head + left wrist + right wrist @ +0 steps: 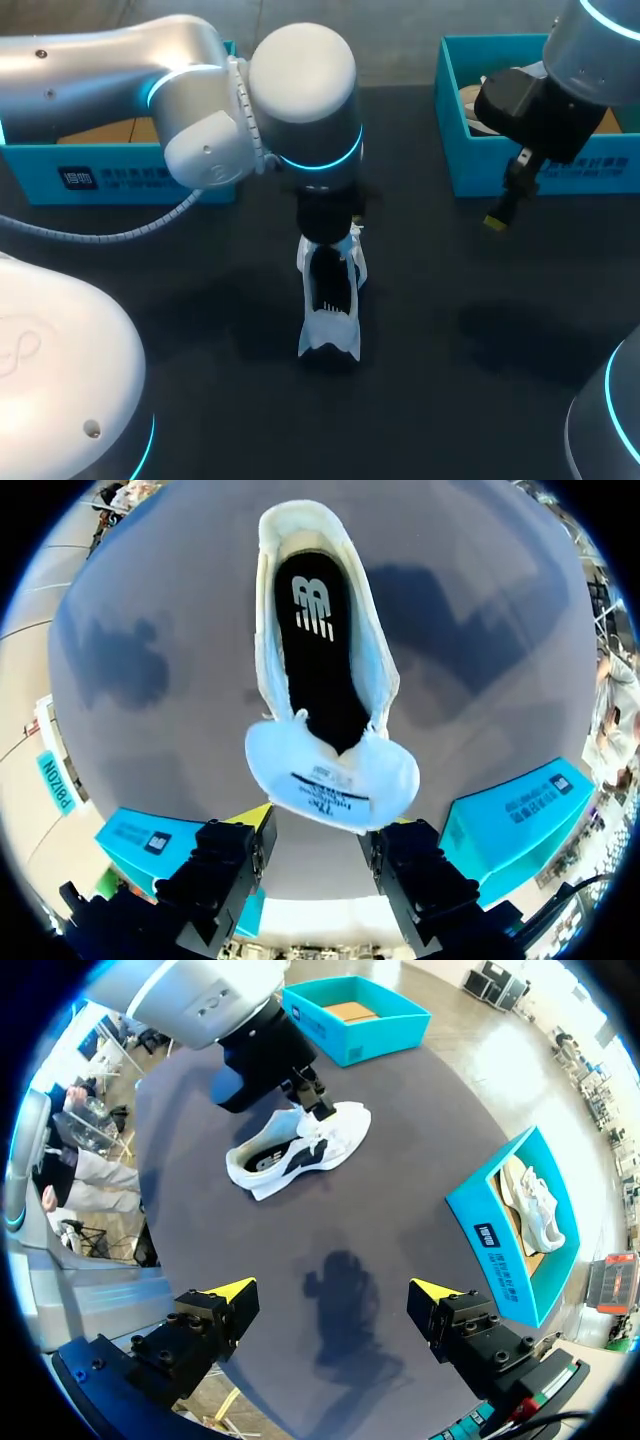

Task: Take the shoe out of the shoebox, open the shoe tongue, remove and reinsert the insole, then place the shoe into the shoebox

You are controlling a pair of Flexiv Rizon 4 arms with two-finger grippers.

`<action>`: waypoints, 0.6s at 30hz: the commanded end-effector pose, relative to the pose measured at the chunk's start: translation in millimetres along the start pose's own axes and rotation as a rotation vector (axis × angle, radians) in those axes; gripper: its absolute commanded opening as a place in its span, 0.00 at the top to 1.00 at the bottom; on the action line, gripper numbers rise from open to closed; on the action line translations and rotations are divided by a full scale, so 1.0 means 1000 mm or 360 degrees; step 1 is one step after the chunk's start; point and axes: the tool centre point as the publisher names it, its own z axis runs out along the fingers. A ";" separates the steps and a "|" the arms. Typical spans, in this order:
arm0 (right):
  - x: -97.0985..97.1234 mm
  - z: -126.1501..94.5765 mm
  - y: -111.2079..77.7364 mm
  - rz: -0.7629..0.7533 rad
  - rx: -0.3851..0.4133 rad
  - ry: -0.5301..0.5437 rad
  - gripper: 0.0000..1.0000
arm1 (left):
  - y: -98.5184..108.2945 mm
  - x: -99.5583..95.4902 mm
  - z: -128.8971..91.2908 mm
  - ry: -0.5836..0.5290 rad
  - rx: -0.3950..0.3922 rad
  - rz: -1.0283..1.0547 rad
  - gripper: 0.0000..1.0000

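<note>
Dark table (480, 400). The left arm (200, 90) covers much of the left shoebox (100, 175) and the front of the shoe (330, 320). Right shoebox (500, 1230) holds a second shoe (535, 1205), partly hidden by its wall. Task shoe stands mid-table, outside both boxes, tongue (330, 780) folded back, black insole (320, 660) seated inside. Left gripper (328, 818) spread, tips mostly hidden behind the tongue, contact unclear. Right gripper (335, 1290) wide, holding nothing, above bare table.

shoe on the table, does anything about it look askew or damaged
Only its tongue stands out: it is folded out of the shoe toward the left gripper, baring the black insole. The shoe sits upright on its sole, with no visible damage.
</note>
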 end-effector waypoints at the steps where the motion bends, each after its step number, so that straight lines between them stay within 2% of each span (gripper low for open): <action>1: -0.001 0.001 0.002 0.0001 0.0008 0.0004 0.00 | -0.010 0.003 -0.002 -0.0037 0.0031 -0.0004 0.46; 7: -0.001 0.001 0.002 0.0001 0.0008 0.0004 0.00 | -0.030 0.002 -0.001 -0.0048 0.0084 0.0004 0.50; 12: -0.001 0.001 0.002 0.0001 0.0008 0.0004 0.00 | -0.043 0.003 0.000 -0.0045 0.0114 0.0016 0.49; 14: -0.001 0.001 0.002 0.0001 0.0008 0.0004 0.00 | -0.043 0.005 -0.002 -0.0041 0.0109 0.0017 0.46; 18: -0.001 0.001 0.002 0.0001 0.0008 0.0004 0.00 | -0.032 0.008 -0.006 -0.0034 0.0088 0.0009 0.49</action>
